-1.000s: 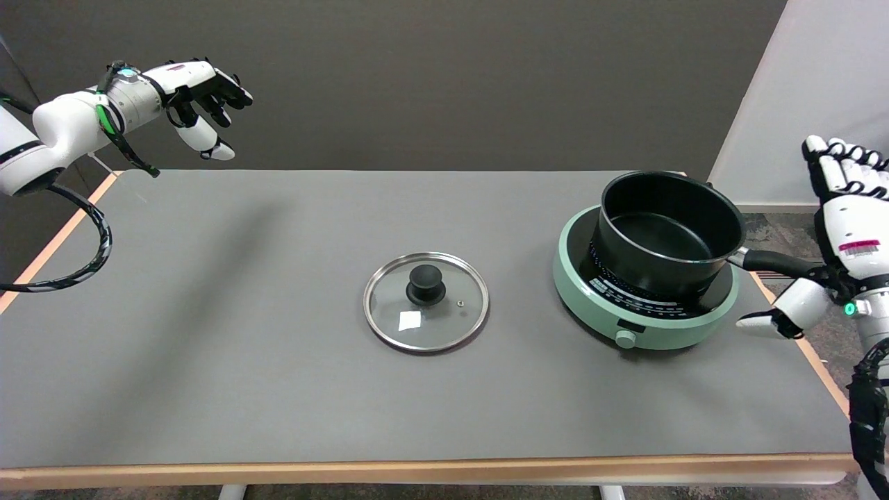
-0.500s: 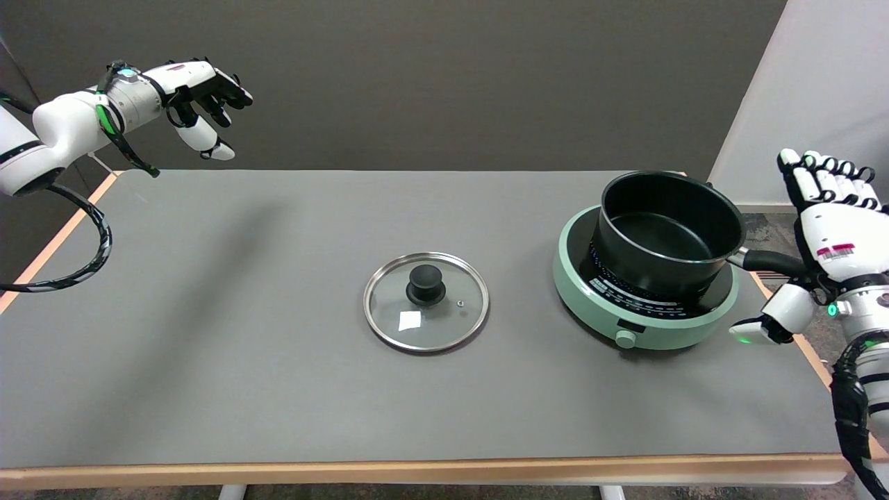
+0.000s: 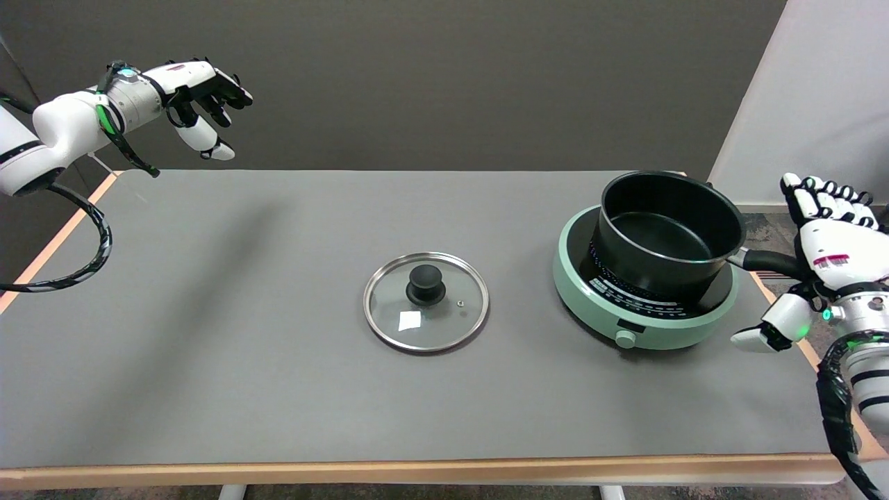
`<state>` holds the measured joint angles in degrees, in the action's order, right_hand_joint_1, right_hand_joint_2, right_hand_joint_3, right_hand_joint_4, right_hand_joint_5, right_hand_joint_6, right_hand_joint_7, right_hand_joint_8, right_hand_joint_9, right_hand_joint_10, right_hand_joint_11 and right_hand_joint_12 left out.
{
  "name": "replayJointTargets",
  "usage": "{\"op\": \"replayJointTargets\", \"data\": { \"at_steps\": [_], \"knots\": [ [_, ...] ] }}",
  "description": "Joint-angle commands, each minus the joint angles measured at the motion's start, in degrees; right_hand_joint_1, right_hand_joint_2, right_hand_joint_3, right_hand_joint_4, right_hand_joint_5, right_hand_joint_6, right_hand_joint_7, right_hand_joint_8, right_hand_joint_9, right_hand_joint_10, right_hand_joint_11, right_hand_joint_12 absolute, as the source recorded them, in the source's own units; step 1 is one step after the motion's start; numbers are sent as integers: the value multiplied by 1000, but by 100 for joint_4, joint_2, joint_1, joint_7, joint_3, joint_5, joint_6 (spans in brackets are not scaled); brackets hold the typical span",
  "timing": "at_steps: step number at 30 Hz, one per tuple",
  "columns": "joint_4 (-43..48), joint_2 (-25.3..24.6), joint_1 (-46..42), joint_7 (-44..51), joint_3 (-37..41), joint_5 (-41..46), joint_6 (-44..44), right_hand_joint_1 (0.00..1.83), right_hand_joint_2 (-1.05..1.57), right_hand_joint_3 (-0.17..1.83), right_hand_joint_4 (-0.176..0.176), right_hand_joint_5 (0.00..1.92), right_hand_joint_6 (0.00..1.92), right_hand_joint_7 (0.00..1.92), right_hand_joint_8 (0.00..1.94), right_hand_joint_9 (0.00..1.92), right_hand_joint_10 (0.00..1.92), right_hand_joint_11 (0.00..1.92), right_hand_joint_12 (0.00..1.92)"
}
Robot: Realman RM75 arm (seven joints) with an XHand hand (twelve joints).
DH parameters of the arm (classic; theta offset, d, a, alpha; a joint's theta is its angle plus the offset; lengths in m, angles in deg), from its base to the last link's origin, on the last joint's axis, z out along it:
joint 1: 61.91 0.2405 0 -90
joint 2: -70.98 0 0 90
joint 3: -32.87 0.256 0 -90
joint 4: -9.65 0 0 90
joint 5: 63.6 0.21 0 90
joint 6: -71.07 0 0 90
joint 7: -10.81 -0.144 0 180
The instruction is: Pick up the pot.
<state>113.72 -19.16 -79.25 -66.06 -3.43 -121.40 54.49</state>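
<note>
From the head view, the black round metal pot (image 3: pixel 667 232) sits on the mint-green round induction hob (image 3: pixel 642 292) at the table's right end; its black stick handle (image 3: pixel 767 262) points right, straight at the white-and-black right hand (image 3: pixel 826 260); fingers spread, thumb low, nothing gripped; the handle's far end lies at the palm.

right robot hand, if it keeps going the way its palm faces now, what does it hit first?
Most likely the pot handle: the right robot hand is open at the handle's outer end, palm seemingly toward it. Depth is unclear from one view, so contact can't be confirmed. Beyond that comes the pot.
</note>
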Motion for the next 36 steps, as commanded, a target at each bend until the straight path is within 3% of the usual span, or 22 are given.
{"op": "replayJointTargets", "data": {
  "at_steps": [1,15,22,23,24,36],
  "knots": [
    [136,155,29,-157,-618,-265,966,1178,-843,1098,50,16,16,16,16,16,16,16,16],
    [286,536,263,-79,-1101,-321,1118,1166,-840,1160,52,10,10,10,10,10,10,10,10],
    [257,423,-111,-107,-989,-321,1726,1158,-827,1181,75,6,6,6,6,6,6,6,6],
    [252,388,-153,-117,-973,-321,1785,1152,-825,1180,114,6,6,6,6,6,6,6,6],
    [249,362,-177,-117,-957,-321,1824,1142,-825,1178,176,6,6,6,6,6,6,6,6],
    [236,304,-230,-82,-1054,-273,1956,1131,-804,1154,176,6,6,6,6,6,6,6,6]
  ]
}}
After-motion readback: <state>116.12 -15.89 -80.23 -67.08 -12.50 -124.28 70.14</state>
